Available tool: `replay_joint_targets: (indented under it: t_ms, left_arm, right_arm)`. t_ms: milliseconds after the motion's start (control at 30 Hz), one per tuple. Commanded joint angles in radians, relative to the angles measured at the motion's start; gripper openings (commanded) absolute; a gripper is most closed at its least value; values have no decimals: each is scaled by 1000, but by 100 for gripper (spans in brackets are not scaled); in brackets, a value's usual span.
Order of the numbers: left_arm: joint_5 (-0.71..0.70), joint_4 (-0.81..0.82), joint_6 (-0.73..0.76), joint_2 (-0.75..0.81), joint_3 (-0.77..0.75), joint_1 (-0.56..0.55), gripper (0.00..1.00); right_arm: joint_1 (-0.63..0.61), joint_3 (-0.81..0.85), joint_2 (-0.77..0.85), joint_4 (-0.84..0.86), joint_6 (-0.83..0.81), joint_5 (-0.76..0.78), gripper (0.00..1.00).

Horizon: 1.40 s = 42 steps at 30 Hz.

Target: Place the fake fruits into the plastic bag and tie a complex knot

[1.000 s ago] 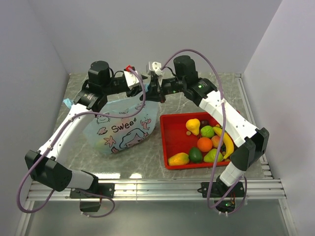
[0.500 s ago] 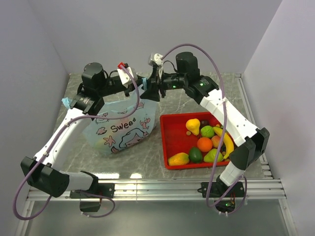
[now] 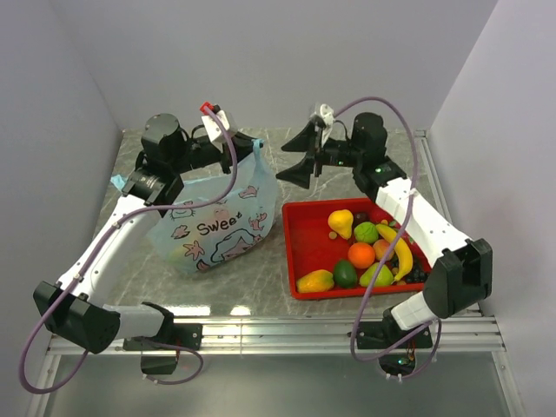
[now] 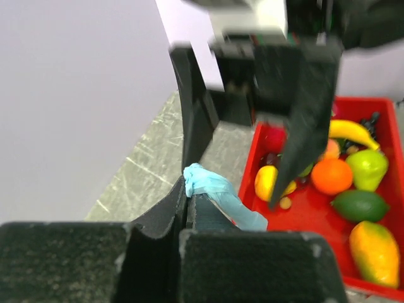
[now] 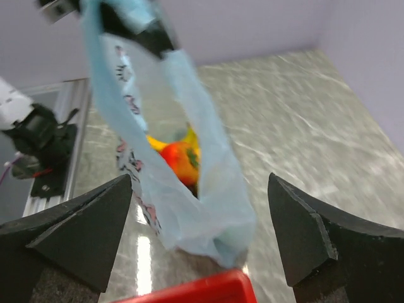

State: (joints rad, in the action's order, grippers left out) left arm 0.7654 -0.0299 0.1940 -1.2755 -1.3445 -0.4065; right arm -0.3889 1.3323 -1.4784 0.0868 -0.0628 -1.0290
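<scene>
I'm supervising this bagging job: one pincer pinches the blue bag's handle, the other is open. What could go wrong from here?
Only the left pincer holds the plastic bag, by one thin handle, which could slip out or tear. With the right pincer open and apart from it, the bag may sag and the fruits inside could spill. Many fake fruits lie in the red tray, so knotting now would leave them out.

Lane between bag (image 3: 213,221) and tray (image 3: 300,252)
Narrow bare table (image 3: 276,239) strip runs between them. Its far end is crowded by the right gripper (image 3: 294,162), jaws wide, and the left gripper (image 3: 254,149), pinching the bag's handle.
</scene>
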Motion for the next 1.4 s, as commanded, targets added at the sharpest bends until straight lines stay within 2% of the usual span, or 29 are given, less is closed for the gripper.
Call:
replay_joint_targets:
  t_ms: [0, 200, 367, 600, 733, 767, 867, 967, 1000, 1067, 1100, 1133, 1167, 1200, 1300, 1367]
  left_arm:
    - [5, 73, -102, 22, 1, -3, 0]
    - [3, 36, -111, 4, -33, -3, 1]
    - [17, 36, -137, -7, -51, -3, 0]
    - [15, 57, -179, -28, -67, -3, 0]
    - [9, 82, -186, -45, -76, -3, 1]
    - [6, 87, -227, -48, -76, -2, 0]
    - [8, 104, -248, -56, -70, -3, 1]
    - [-17, 134, -292, -53, -55, -3, 0]
    - [-26, 142, -297, -51, -50, -3, 0]
    - [-58, 143, -312, -39, -47, 3, 0]
    - [-61, 148, -323, -33, -44, 11, 0]
    - [-58, 157, -337, -28, -36, 18, 0]
    - [-52, 156, -346, -21, -36, 27, 0]
    - [-51, 153, -346, -18, -36, 29, 0]
    - [-47, 139, -334, -10, -32, 31, 0]
    - [-69, 150, -338, -5, -27, 37, 0]
  right_arm:
    - [-37, -64, 32, 346, 32, -132, 95]
    - [-50, -61, -32, 435, 14, -224, 96]
    - [-73, 5, -137, 475, 21, -233, 97]
    - [-93, 131, -286, 631, 256, -230, 98]
    - [-131, 110, -298, 694, 317, -224, 98]
    - [-140, 97, -298, 696, 320, -224, 98]
    - [-160, 87, -307, 688, 337, -203, 81]
    - [-162, 108, -345, 715, 401, -194, 48]
    - [-160, 117, -370, 711, 418, -195, 25]
    - [-157, 143, -385, 677, 425, -183, 15]
    - [-157, 148, -390, 659, 419, -178, 15]
    - [-156, 154, -390, 615, 408, -175, 23]
    - [-156, 159, -388, 590, 385, -172, 42]
    - [-157, 159, -385, 581, 385, -174, 69]
    - [-162, 146, -387, 622, 406, -187, 69]
    - [-165, 137, -395, 640, 441, -181, 62]
